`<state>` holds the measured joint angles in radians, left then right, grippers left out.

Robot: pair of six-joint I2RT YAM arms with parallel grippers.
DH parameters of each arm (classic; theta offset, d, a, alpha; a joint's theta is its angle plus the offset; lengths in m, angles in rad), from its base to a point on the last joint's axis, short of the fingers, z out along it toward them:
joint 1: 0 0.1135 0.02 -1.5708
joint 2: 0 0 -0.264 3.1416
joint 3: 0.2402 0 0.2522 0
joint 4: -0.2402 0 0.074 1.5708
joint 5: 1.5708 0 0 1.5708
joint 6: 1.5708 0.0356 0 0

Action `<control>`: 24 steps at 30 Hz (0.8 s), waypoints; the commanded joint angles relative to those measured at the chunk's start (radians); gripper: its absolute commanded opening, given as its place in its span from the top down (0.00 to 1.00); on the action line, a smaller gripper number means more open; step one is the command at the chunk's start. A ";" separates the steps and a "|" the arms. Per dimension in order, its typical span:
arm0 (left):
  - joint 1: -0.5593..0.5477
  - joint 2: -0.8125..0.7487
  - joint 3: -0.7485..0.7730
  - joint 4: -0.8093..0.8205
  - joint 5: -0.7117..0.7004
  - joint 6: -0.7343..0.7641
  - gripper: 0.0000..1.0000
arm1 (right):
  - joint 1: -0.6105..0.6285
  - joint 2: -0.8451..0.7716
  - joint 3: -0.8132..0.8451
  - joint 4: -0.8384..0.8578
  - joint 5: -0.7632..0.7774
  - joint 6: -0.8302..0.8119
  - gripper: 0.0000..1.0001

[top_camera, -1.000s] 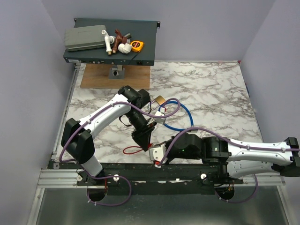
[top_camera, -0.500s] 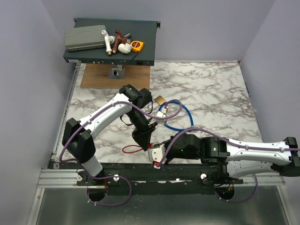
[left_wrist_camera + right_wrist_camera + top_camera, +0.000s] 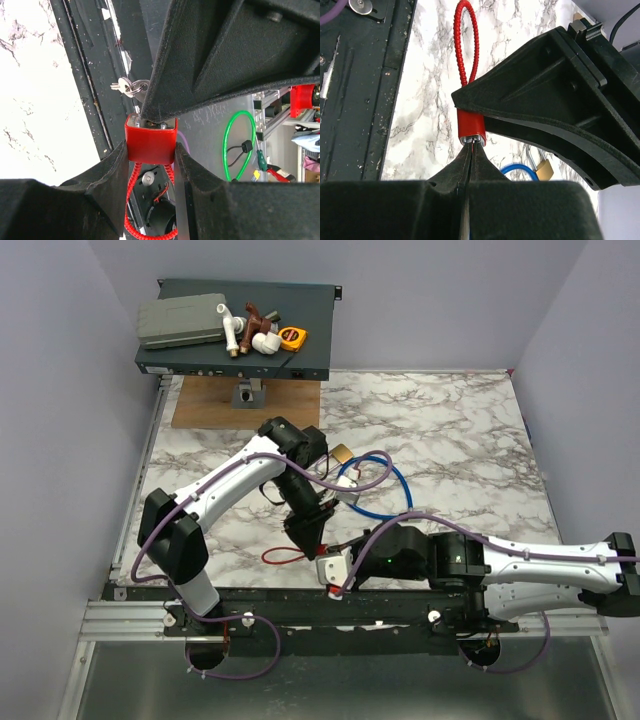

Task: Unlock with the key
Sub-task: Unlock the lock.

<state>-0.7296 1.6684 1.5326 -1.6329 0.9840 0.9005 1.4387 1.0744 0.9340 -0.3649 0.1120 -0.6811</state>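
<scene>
- Right gripper [image 3: 470, 146]: fingers pressed flat together, tips butted against the silver end face of the red lock [image 3: 150, 135].
- The key [image 3: 127, 89]: small silver keys on a ring stick out just beside the right fingertips, right above the lock's face. Cannot tell whether a blade sits in the keyhole or between the fingers.
- Left gripper [image 3: 150, 150]: clamped on the red lock body from both sides, holding it off the table.
- Red coiled cable loop [image 3: 468, 45] hangs from the lock's other end, towards the left.
- All of this sits over the near edge of the marble table [image 3: 460, 440], left of centre.
- Further in: brass padlock [image 3: 342, 452] and blue cable [image 3: 385, 505] lie on the marble near the middle.
- Far left: wooden board [image 3: 205, 405], with a dark rack unit [image 3: 300, 355] behind it carrying assorted parts.
</scene>
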 commanded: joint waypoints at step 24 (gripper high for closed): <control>0.081 0.185 0.031 0.013 0.010 0.117 1.00 | 0.000 -0.147 -0.189 0.116 0.144 0.235 0.99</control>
<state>-0.6762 1.8118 1.5440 -1.5982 1.0847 0.9668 1.4315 0.9703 0.7692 -0.2516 0.2501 -0.5285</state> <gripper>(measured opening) 0.329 0.009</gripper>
